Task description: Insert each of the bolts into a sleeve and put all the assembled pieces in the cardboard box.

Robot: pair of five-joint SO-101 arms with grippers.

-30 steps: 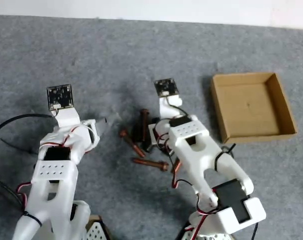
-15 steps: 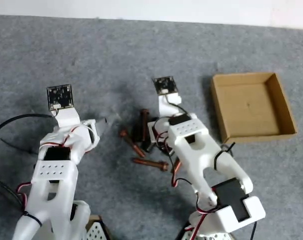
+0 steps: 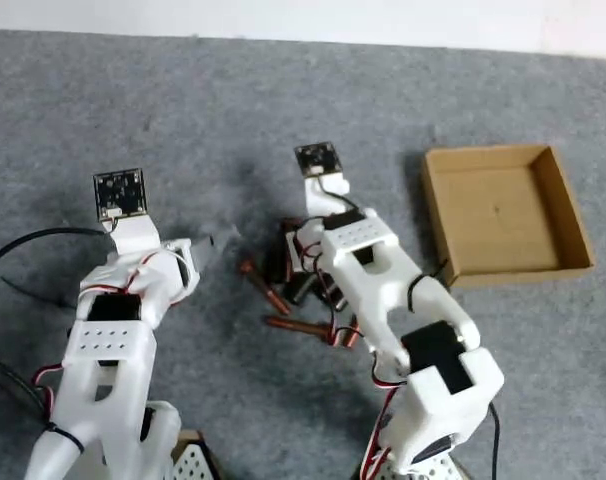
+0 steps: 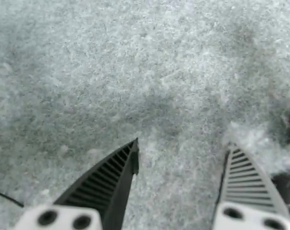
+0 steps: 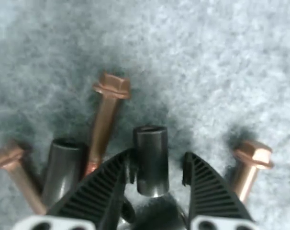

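Both gape: left pincer (image 4: 182, 143) empty, right pincer (image 5: 158, 160) straddling a sleeve (image 5: 150, 143), 9 o'clock from cardboard box (image 3: 435, 220). Looks stiff, slick, so I'd pinch mid-barrel.

The right arm (image 3: 375, 272) covers part of the bolts (image 3: 266, 287) and sleeves (image 3: 301, 289).

No legible text or markings

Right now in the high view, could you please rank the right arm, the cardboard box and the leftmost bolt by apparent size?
1. right arm, raised nearer the camera.
2. cardboard box.
3. leftmost bolt, by far the smallest.
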